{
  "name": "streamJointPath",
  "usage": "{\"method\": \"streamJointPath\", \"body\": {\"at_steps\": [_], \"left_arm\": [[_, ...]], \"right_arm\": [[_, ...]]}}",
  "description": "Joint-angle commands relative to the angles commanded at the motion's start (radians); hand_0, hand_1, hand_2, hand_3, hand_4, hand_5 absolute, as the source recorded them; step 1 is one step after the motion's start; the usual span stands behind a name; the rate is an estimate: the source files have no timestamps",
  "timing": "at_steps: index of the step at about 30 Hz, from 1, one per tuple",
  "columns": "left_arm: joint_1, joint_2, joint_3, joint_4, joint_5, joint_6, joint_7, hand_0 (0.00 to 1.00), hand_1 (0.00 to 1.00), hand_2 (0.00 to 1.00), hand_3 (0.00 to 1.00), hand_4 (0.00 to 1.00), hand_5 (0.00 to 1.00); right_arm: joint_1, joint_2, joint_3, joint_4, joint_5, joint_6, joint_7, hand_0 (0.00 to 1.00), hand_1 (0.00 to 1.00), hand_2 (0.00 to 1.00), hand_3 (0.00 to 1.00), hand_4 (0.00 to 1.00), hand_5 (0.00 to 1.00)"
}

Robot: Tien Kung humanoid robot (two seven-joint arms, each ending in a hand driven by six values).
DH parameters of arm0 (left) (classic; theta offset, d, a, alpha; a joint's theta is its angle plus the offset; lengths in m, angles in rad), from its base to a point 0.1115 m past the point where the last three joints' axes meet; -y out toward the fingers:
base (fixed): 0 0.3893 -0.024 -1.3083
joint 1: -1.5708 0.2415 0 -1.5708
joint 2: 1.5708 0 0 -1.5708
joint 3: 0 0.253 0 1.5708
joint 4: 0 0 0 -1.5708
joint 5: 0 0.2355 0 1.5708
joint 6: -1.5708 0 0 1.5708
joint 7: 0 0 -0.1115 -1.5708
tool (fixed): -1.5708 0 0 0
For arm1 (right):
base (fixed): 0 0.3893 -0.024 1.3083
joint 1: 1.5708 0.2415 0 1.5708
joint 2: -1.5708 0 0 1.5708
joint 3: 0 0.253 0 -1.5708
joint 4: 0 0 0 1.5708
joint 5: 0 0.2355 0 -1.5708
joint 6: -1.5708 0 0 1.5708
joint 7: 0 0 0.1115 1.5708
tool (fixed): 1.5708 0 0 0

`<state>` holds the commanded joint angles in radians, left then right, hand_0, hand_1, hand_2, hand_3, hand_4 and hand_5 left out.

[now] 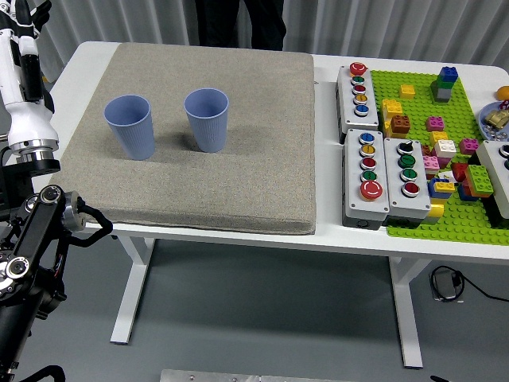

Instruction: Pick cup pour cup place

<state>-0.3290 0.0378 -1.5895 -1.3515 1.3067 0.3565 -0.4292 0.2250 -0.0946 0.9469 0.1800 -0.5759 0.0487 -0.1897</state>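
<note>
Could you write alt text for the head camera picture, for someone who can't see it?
Two blue cups stand upright side by side, apart, on a grey mat on a white table. The robot's left arm is raised at the left edge, touching neither cup. To the right are button boxes and a green plate of toy bricks.

Left arm (pixel 28 223): a white forearm shell (pixel 22 95) with a black inset strip ends below in a ribbed silver metal collar (pixel 33 149). Beneath it sit a black block and black jointed links carrying round silver-rimmed pivot caps (pixel 52 195), with a black cable looping beside them. Black fingers (pixel 22 9) show at the top edge. Person (pixel 238 24): dark clothing.
</note>
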Motion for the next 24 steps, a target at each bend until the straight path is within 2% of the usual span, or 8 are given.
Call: {"method": "streamJointPath", "body": {"at_steps": [4,6,9,12,22,24], "left_arm": [[-0.024,-0.009,-0.078,0.095,-0.02,-0.005,-0.019,0.818,0.824,0.969,0.993,0.841,0.998],[-0.038,-0.009,-0.116,0.142,-0.03,-0.024,-0.029,0.819,0.82,0.964,0.99,0.839,0.998],[-0.054,-0.001,-0.164,0.213,-0.032,-0.052,-0.034,0.819,0.82,0.964,0.99,0.839,0.998],[-0.06,0.009,-0.187,0.258,-0.05,-0.071,-0.03,0.818,0.818,0.963,0.986,0.842,0.998],[-0.048,0.025,-0.143,0.244,-0.067,-0.077,-0.019,0.815,0.813,0.958,0.982,0.84,0.998],[-0.049,0.031,-0.134,0.249,-0.081,-0.083,-0.013,0.803,0.784,0.936,0.965,0.842,0.998]], "right_arm": [[0.001,-0.001,-0.001,0.0,0.004,0.0,0.002,0.656,0.648,0.668,0.64,0.443,0.112],[0.002,0.0,-0.001,0.0,0.004,-0.001,0.002,0.656,0.648,0.668,0.639,0.443,0.112],[0.004,0.001,0.0,0.0,0.004,-0.001,0.003,0.656,0.648,0.668,0.639,0.443,0.112],[0.004,0.002,0.001,0.0,0.002,-0.001,0.002,0.656,0.649,0.668,0.638,0.443,0.112],[-0.002,0.002,-0.003,0.0,0.003,-0.001,0.001,0.657,0.647,0.668,0.638,0.443,0.111],[-0.003,0.002,-0.007,0.0,0.007,-0.002,0.001,0.656,0.648,0.668,0.639,0.443,0.112]]}}
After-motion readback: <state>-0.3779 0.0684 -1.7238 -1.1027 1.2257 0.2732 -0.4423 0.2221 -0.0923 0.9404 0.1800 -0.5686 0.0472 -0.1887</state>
